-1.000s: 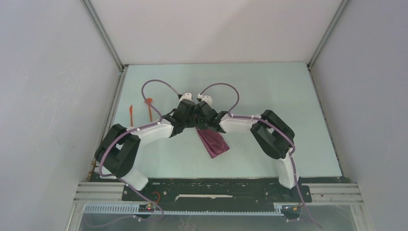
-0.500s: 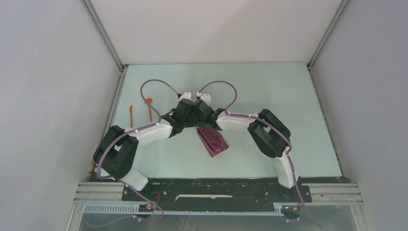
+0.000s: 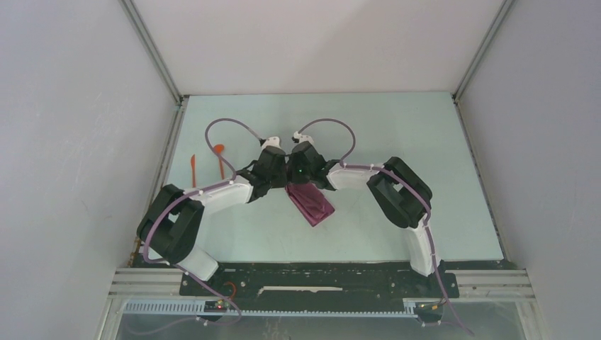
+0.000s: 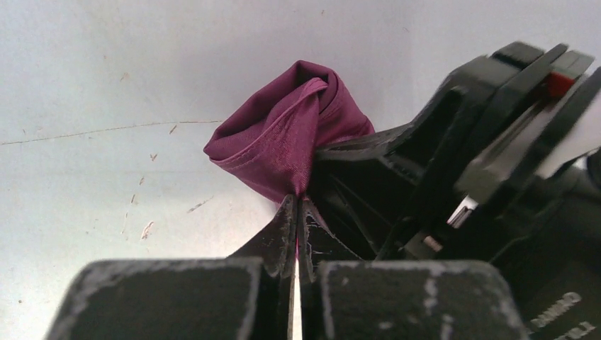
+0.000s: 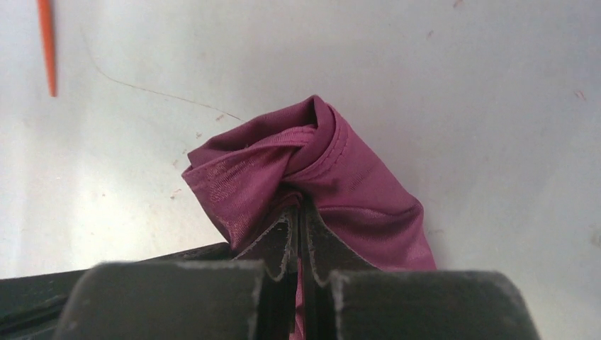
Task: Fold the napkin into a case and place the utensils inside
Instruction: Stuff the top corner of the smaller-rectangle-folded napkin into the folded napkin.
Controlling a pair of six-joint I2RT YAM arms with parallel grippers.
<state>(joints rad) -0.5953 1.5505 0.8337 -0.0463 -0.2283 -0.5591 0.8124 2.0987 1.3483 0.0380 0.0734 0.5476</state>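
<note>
Near the left edge of the pale green worktop, two orange utensils are seen lying side by side, slightly apart. The one nearer the middle is tipped with a round spoon-like end at its far side. Both are well apart from the cloth.

Toward the centre of the worktop, the left arm is angled inward. Its jaws are closed on a bunched edge of the maroon napkin, and a sliver of fabric is pinched between them in the left wrist view.

The napkin is folded into a flat rectangle, bunched and twisted only at the end held in the jaws. It is slanted from the two wrists toward the near right.

The right arm is bent in from the other side. Its jaws are likewise clamped on the napkin, just beside the left arm's jaws.
</note>
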